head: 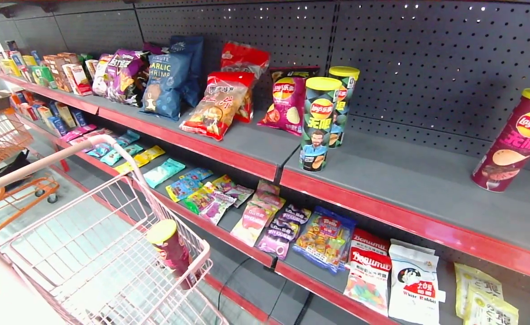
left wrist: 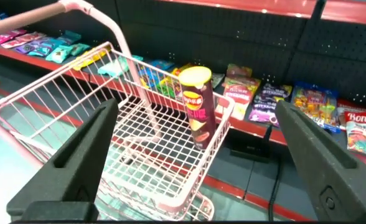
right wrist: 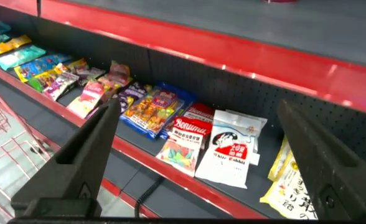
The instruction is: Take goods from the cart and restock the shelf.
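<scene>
One maroon chip can (head: 171,246) stands upright in the pink cart (left wrist: 152,155), in the corner nearest the shelf. Left gripper (left wrist: 195,112) faces it with jaws wide and well apart. Right gripper (right wrist: 195,109) is also wide and faces the lower shelf. Judgement: centre on the can's mid-body, clear the wire wall, close squarely, lift straight. Likely spot: upper shelf (head: 404,180), near the matching can (head: 510,140).

The cart's (head: 205,253) rim and wires hide the lower part of the can (head: 170,246) standing in it. On the shelf (head: 404,180), the green can (head: 319,124) covers much of the rear can (head: 347,90). The maroon can (head: 513,140) is clipped by the head view's right edge. The far boxes (head: 12,63) are too small to tell apart.
</scene>
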